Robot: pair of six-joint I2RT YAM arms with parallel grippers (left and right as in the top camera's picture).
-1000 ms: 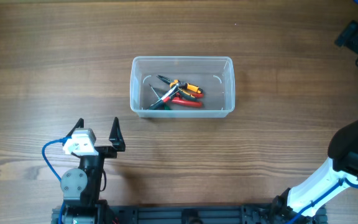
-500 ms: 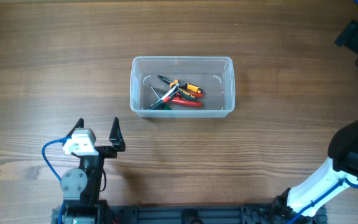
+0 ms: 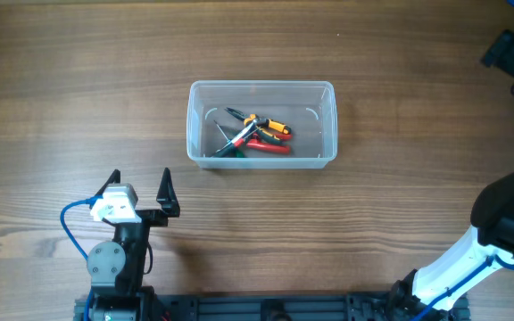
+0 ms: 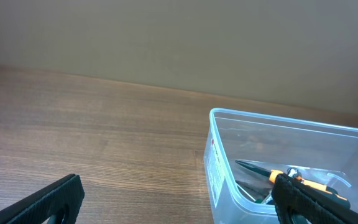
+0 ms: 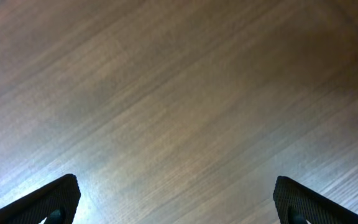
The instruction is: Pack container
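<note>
The clear plastic container (image 3: 261, 86) stands mid-table, and hand tools (image 3: 257, 134) with orange, red and green handles lie in a heap on its floor. My left gripper (image 3: 140, 176) sits near the front edge, below and left of the tub, open and empty. In the left wrist view the container (image 4: 219, 162) is ahead on the right, the tools (image 4: 272, 174) show through its wall, and the gripper (image 4: 179, 205) stands wide open. My right gripper (image 3: 509, 50) is far off at the back right corner. Its wrist view shows open jaws (image 5: 176, 202) over bare wood.
The wooden table (image 3: 78, 80) stretches wide on every side of the tub. The right arm (image 3: 507, 223) rises along the right edge. The left arm's base (image 3: 114, 267) stands at the front left. A plain wall lies beyond the table's far edge (image 4: 104, 79).
</note>
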